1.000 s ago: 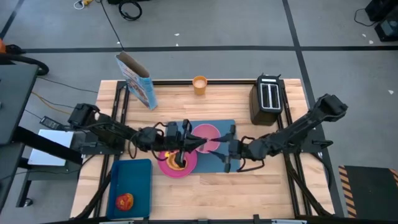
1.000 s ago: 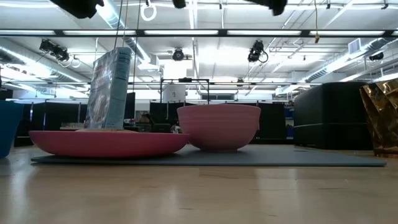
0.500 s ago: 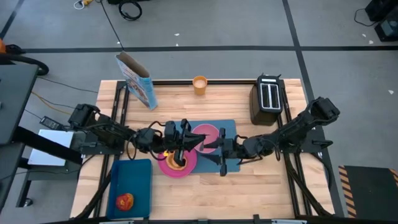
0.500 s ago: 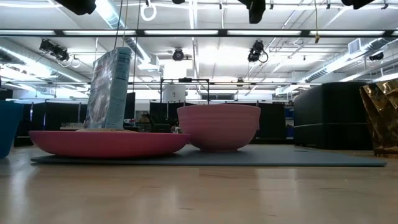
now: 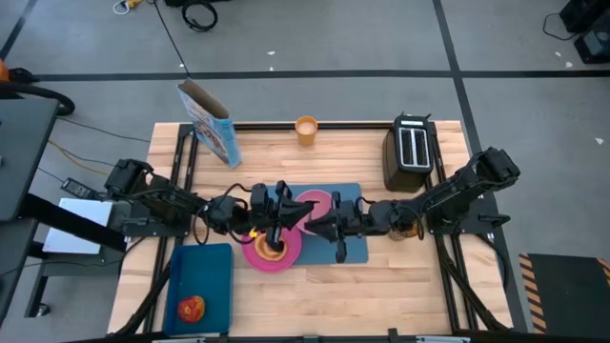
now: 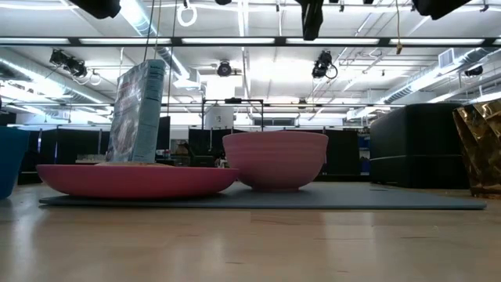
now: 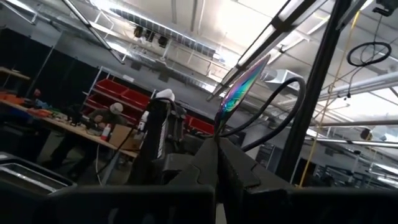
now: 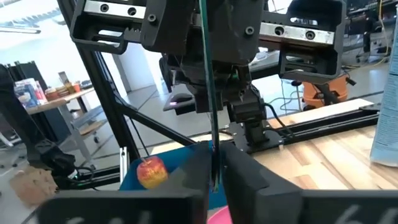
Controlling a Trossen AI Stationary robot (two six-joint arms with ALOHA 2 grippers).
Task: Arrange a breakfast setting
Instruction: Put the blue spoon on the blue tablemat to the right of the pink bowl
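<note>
Both grippers, left (image 5: 286, 221) and right (image 5: 319, 226), meet above the pink bowl (image 5: 316, 204), clamped on the spoon (image 8: 205, 81); plate (image 5: 286, 250), pastry (image 5: 271, 250) and bowl occupy the placemat (image 5: 355, 246), while apple (image 5: 192, 308), cup (image 5: 306, 130) and cereal box (image 5: 209, 122) remain unplaced.

A black toaster (image 5: 411, 152) is set at the wooden table's (image 5: 410, 286) far right corner (slots upward); a dark-blue tray (image 5: 212, 272) is placed at the table's near left corner.

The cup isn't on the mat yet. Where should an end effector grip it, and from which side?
Probably the cup by its rim, from straight above, with one finger inside: it stands upright, mouth open, with bare table around it.
</note>
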